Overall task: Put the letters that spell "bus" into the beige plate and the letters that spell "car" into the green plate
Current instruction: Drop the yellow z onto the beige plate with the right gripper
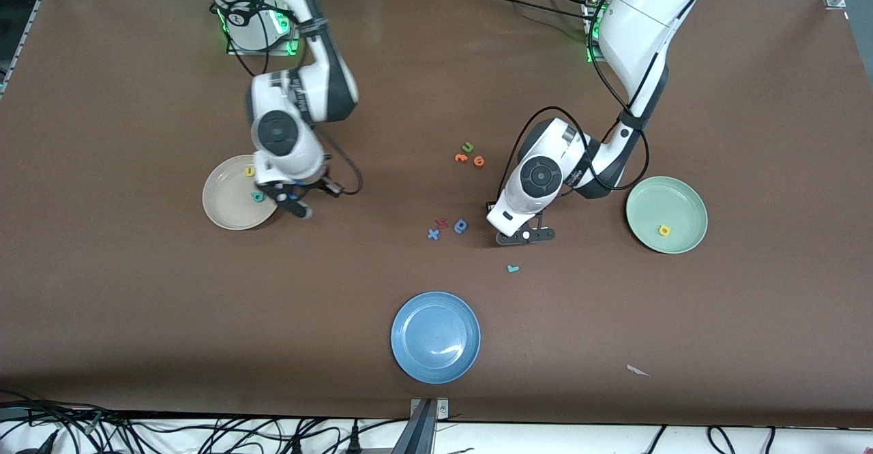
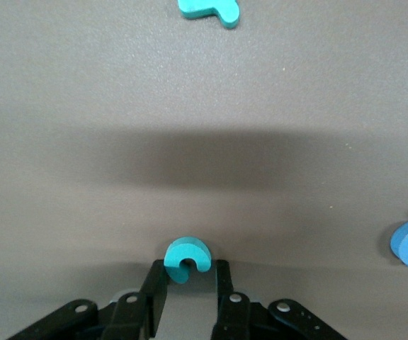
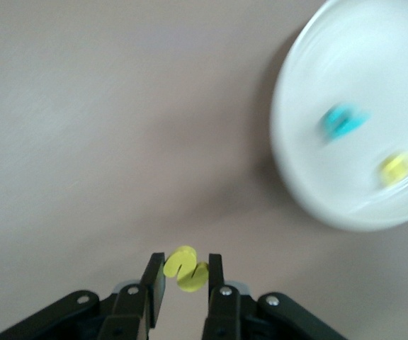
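Right gripper (image 3: 183, 273): clamped on the yellow s (image 3: 185, 268), just beside the beige plate (image 1: 222, 205) at the right arm's end of the table. That plate already carries the yellow u (image 1: 250, 172) and the teal b (image 1: 258, 197). Step in hand, by my reading: the last letter of "bus" is on its way in. Next move calls for bringing the grip over the plate's bowl and letting go low, so the light foam does not bounce out.

Left gripper (image 2: 187, 273): fingers drawn in around the teal c (image 2: 187, 258), still closing on it at the table near the middle. Teal r (image 1: 513, 268) lies on the cloth just nearer the front camera. Yellow a (image 1: 664, 230) sits in the green plate (image 1: 648, 202) at the left arm's end. Next: lift the c and carry it across to that plate, then fetch the r.

Not wanted: a green letter (image 1: 468, 146) with two orange ones (image 1: 470, 159); blue x (image 1: 433, 234), red s (image 1: 442, 223), blue round letter (image 1: 461, 226); blue plate (image 1: 409, 345).
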You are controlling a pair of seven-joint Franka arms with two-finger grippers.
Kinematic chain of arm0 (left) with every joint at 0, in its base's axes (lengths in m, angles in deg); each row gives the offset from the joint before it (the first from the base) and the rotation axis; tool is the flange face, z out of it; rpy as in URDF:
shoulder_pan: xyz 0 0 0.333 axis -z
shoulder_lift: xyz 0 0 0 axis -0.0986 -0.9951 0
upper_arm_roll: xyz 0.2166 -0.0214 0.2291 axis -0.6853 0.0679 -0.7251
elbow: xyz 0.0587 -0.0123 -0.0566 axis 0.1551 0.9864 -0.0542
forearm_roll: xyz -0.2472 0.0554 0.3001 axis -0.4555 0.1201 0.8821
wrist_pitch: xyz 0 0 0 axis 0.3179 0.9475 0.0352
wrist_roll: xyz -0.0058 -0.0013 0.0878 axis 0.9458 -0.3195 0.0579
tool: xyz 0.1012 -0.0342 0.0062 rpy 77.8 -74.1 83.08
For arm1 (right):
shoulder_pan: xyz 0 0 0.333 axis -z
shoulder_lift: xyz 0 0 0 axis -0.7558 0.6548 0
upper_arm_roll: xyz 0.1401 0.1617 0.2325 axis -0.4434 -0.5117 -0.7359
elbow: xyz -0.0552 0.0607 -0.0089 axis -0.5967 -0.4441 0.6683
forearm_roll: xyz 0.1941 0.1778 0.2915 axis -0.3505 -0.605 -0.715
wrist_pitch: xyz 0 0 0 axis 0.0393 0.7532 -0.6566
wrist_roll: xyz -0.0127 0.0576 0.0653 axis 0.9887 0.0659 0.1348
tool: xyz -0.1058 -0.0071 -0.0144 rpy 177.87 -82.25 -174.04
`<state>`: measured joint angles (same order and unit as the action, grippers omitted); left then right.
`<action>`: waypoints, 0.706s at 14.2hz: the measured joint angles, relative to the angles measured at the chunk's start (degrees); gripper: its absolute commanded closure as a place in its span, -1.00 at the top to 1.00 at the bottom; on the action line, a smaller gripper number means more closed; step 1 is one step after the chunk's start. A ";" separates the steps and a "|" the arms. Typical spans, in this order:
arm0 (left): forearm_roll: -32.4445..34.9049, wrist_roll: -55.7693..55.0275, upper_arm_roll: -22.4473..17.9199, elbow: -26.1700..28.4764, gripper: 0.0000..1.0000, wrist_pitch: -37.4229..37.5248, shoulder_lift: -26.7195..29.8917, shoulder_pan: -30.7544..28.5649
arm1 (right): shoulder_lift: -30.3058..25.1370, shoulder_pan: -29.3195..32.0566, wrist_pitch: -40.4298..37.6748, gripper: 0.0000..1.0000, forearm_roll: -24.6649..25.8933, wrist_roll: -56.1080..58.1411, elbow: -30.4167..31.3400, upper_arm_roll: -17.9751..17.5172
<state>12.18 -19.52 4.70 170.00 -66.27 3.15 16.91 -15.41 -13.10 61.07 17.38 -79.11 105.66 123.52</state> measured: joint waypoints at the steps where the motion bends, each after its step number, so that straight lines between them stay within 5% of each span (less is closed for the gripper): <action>1: 0.00 0.00 0.00 0.00 -0.36 0.00 0.00 -0.01 | -0.17 0.80 -1.55 -0.80 -0.18 5.18 0.17 2.15; 7: 0.00 0.18 -0.01 -0.02 -0.43 0.00 0.00 -0.09 | 2.23 15.42 -1.18 -0.79 -0.51 32.27 2.33 3.10; 10: 0.00 0.22 -0.01 -0.03 -0.46 0.02 0.01 -0.12 | 4.94 20.09 0.47 -0.79 -4.85 39.82 2.79 1.52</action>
<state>12.18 -19.30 4.69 169.97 -66.26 3.15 16.79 -10.47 6.99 61.54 12.53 -39.28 108.45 125.04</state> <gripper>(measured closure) 0.718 0.718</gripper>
